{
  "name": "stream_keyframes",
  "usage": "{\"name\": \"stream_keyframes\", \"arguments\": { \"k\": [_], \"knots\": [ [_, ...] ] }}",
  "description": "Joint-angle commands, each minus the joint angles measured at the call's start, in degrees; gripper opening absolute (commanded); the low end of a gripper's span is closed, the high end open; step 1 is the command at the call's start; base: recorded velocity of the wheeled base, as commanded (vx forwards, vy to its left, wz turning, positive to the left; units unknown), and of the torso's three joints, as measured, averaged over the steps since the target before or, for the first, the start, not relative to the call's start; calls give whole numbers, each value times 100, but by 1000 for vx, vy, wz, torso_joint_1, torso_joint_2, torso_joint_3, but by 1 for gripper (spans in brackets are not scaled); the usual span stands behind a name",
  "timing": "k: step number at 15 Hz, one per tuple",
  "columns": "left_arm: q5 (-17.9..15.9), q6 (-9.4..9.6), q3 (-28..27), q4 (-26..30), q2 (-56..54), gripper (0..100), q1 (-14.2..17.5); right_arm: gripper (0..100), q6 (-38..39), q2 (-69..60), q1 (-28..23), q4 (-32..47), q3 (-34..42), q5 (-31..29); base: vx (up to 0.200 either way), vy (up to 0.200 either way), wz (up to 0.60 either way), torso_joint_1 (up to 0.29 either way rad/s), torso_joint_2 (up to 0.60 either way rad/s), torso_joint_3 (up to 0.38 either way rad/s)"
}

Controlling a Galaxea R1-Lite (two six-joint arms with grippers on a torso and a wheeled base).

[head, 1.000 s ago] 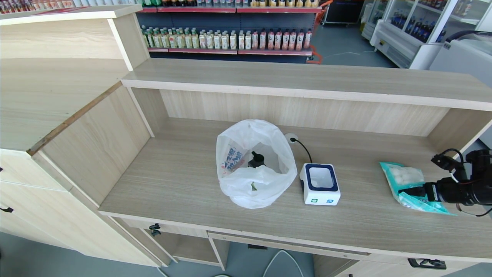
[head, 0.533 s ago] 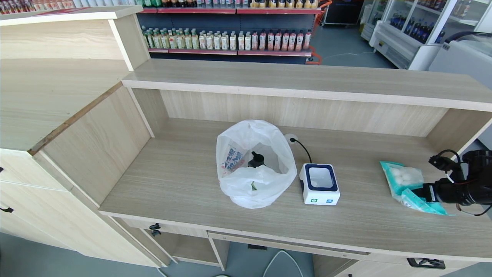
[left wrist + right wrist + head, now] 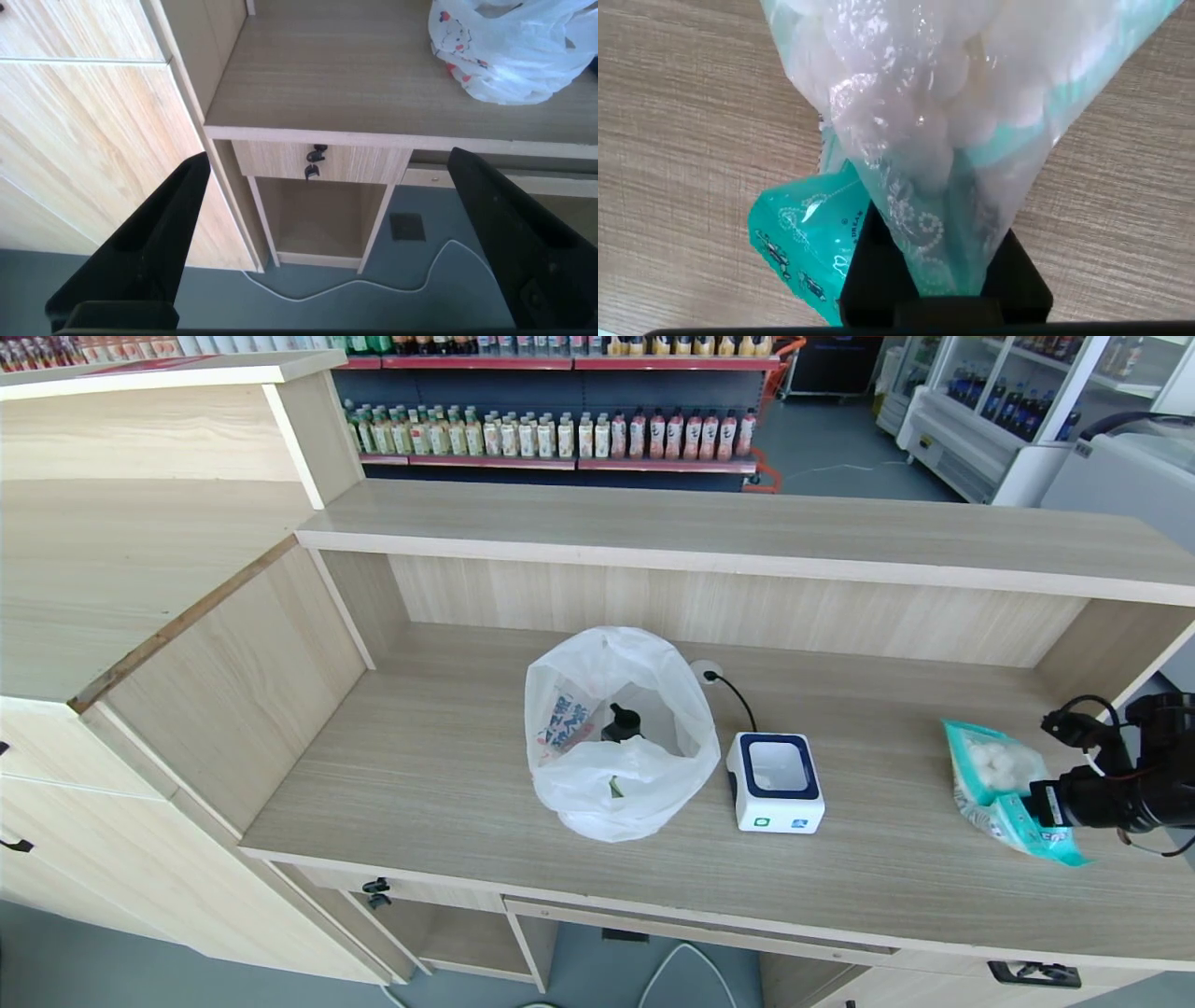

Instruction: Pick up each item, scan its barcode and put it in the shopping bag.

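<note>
A teal and clear packet of white balls [image 3: 997, 784] is resting on the counter at the far right, with my right gripper [image 3: 1032, 803] shut on its near end. Up close, the packet [image 3: 943, 159] lies pinched between the black fingers [image 3: 878, 266]. The white shopping bag [image 3: 619, 733] stands open mid-counter with a printed packet and a dark-capped bottle inside. Just to its right sits the white and blue barcode scanner [image 3: 777, 780]. My left gripper [image 3: 327, 280] hangs open above the counter's front edge, left of the bag [image 3: 509, 51].
A black cable [image 3: 738, 695] runs from the scanner to the back wall. A raised ledge [image 3: 728, 537] and side panels enclose the wooden counter [image 3: 448, 775]. Drawers with keys [image 3: 316, 161] sit under the front edge.
The right gripper has closed on the packet, which lay flat a second ago. Its far end has shifted slightly right.
</note>
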Motion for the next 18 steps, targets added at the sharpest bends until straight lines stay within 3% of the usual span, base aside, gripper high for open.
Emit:
{"name": "stream_keyframes", "arguments": {
  "k": [1, 3, 8, 13, 17, 18],
  "knots": [
    [-2, 1, 0, -2, 0, 100, 1, 0, -483, -351, 39, 0, 131, -353, 0, 0, 0, 0, 0, 0],
    [-2, 1, 0, -2, 0, 100, 1, 0, -940, -755, -23, -27, 272, -388, 0, 0, 0, 0, 0, 0],
    [-2, 1, 0, -2, 0, 100, 1, 0, -1089, -1520, 21, -53, 536, -388, 0, 0, 0, 0, 0, 0],
    [-2, 1, 0, -2, 0, 100, 1, 0, -2768, -2715, -190, -106, 905, -379, 0, 0, 0, 0, 0, 0],
    [-2, 1, 0, -2, 0, 100, 1, 0, -3163, -4420, -110, -1266, 1951, -353, 0, 0, 0, 0, 0, 0],
    [-2, 1, 0, -2, 0, 100, 1, 0, -3269, -4991, 153, -1925, 2461, -353, 0, 0, 0, 0, 0, 0]
  ]
}}
